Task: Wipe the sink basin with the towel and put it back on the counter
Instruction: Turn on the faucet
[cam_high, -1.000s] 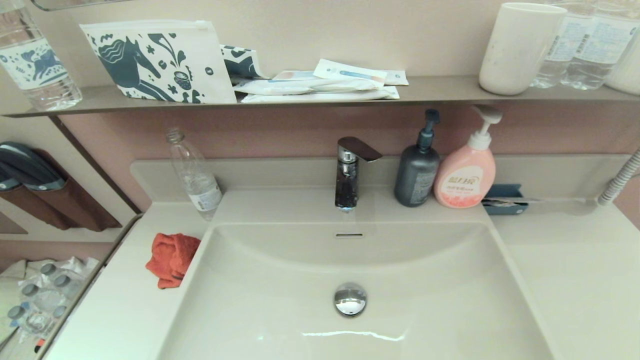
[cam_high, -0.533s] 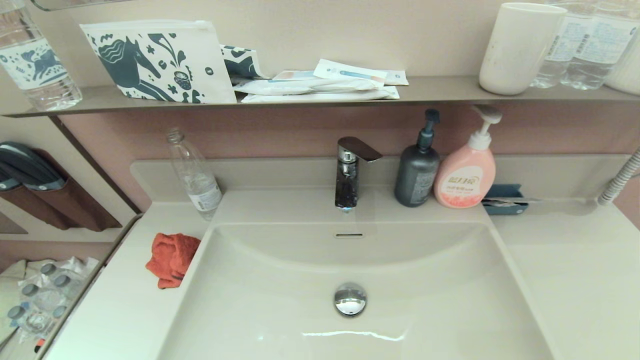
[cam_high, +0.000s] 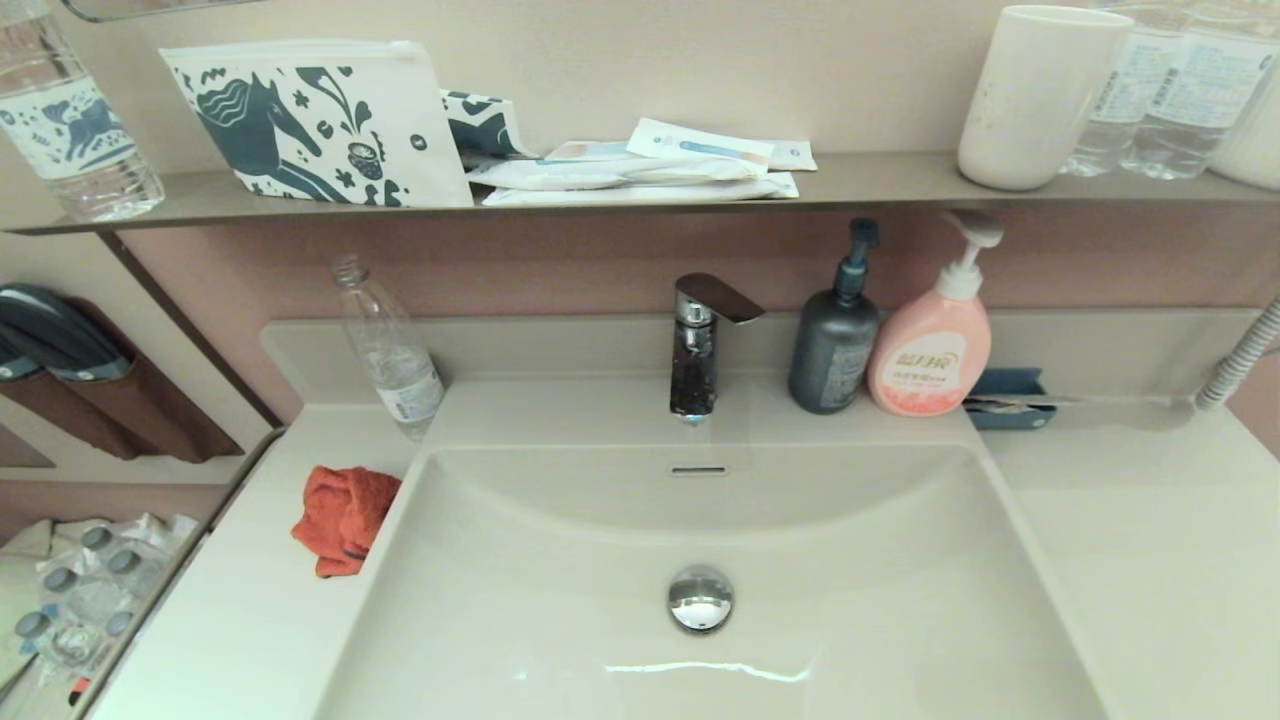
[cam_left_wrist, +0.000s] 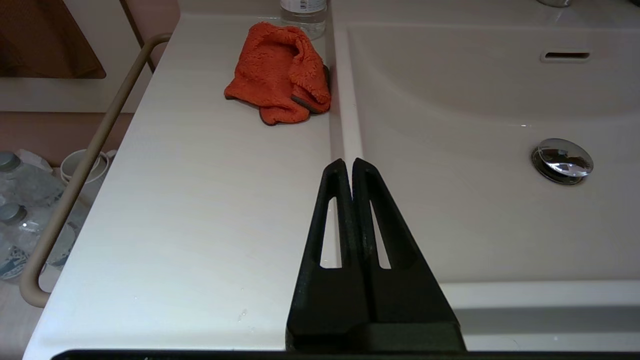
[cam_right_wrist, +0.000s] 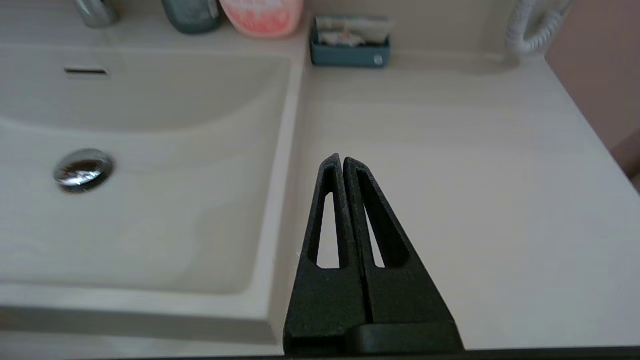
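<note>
The orange-red towel (cam_high: 343, 517) (cam_left_wrist: 280, 75) lies crumpled on the counter (cam_high: 240, 610) just left of the sink basin (cam_high: 560, 600), touching its rim. The basin has a chrome drain plug (cam_high: 700, 598) and an overflow slot (cam_high: 698, 470). Neither arm shows in the head view. In the left wrist view my left gripper (cam_left_wrist: 348, 162) is shut and empty, hovering over the basin's left rim, well short of the towel. My right gripper (cam_right_wrist: 342, 159) is shut and empty above the right counter (cam_right_wrist: 450, 165), close to the basin's right rim.
A clear bottle (cam_high: 388, 352) stands behind the towel. The faucet (cam_high: 700, 345), a dark pump bottle (cam_high: 834, 335), a pink pump bottle (cam_high: 932, 340) and a blue tray (cam_high: 1008, 398) line the back ledge. A rail (cam_left_wrist: 85, 160) runs along the counter's left edge.
</note>
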